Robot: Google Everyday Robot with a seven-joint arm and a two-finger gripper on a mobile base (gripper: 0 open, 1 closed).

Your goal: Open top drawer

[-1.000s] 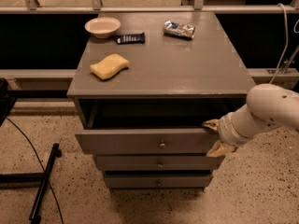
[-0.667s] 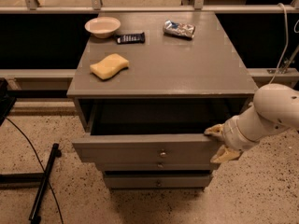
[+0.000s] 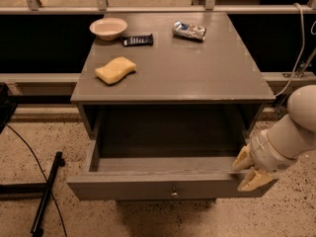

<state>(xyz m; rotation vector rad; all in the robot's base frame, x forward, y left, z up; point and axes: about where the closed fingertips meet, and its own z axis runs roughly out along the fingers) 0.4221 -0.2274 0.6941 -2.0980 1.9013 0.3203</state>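
The top drawer (image 3: 148, 184) is grey wood with a small round metal knob (image 3: 174, 193) at the centre of its front panel. It stands pulled far out of the grey cabinet (image 3: 197, 73), and its deep plain grey inside shows empty. My gripper (image 3: 247, 172) is at the drawer's right front corner, with one cream fingertip (image 3: 241, 158) above the front panel's top edge and one at its outer face. The white arm reaches in from the right.
On the cabinet top lie a yellow sponge (image 3: 115, 70), a white bowl (image 3: 108, 28), a dark bar (image 3: 138, 40) and a silver foil packet (image 3: 189, 30). A black stand and cable (image 3: 44, 191) lie on the speckled floor at the left. A railing runs behind.
The drawer has slid much further out toward the camera, from slightly open to wide open. My gripper moved with its right front corner, toward the camera.
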